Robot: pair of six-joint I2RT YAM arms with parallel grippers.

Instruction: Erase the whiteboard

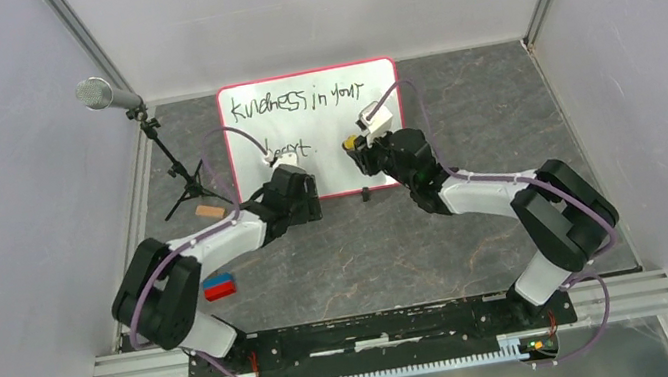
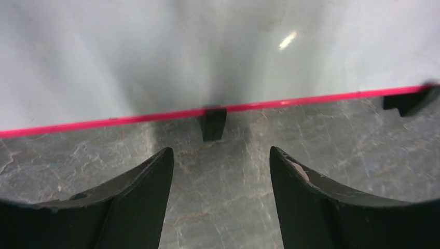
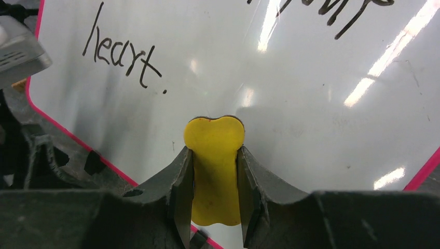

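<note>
The whiteboard [image 1: 316, 131] stands upright at the back of the table, with a thin pink rim and black handwriting on it. My right gripper [image 1: 356, 147] is in front of its lower middle, shut on a yellow eraser [image 3: 215, 135] that hangs just in front of or on the white surface [image 3: 290, 78], right of the word "heart". My left gripper [image 2: 220, 155] is open and empty over the stone table, just short of the board's lower pink edge. A black foot [image 2: 214, 122] is straight ahead of it. In the top view the left gripper [image 1: 293, 200] covers that edge.
A microphone [image 1: 107, 93] on a black tripod [image 1: 188, 186] stands left of the board. A small tan piece [image 1: 210, 211] lies near the tripod's feet. A red and blue block [image 1: 219, 286] sits by the left arm. A second black foot [image 1: 364, 194] shows between the arms.
</note>
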